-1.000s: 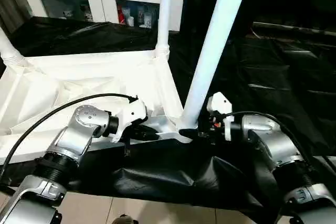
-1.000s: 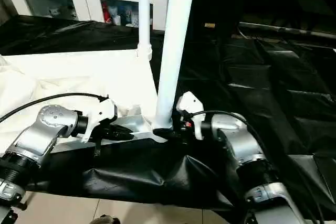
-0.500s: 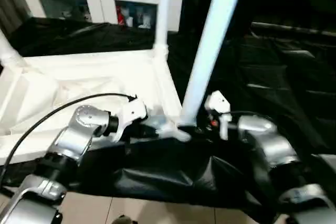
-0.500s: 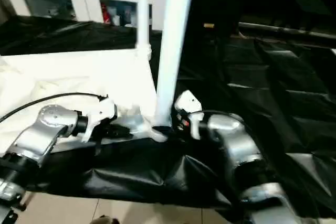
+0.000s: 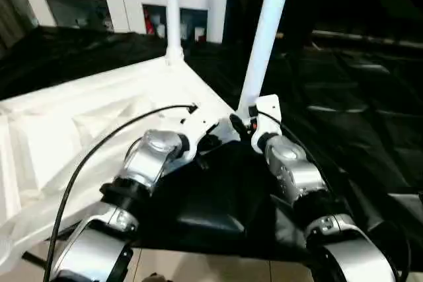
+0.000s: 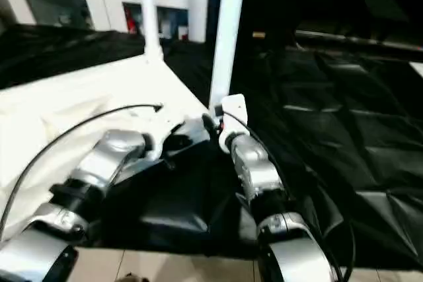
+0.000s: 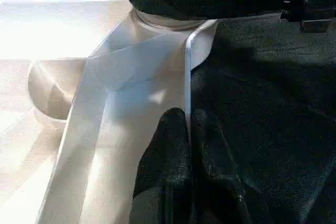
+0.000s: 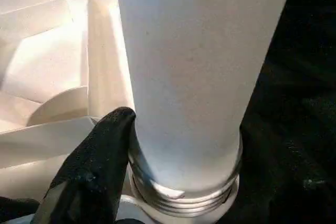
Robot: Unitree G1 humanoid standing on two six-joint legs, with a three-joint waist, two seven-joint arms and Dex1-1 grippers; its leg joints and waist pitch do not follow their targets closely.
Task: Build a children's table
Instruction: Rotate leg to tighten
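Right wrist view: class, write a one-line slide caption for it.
Right gripper clasps the base of a white table leg at the upturned top's corner socket.

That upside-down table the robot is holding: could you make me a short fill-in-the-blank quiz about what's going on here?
1. The left pincer is pinched shut on the thin ____ of the tabletop.
2. The right pincer grips the near leg just above its ____ base.
3. The work surface is covered by a ____ sheet.
4. Behind stands a white ____ with glass-fronted shelves.

Missing words: rim; threaded; black; cabinet
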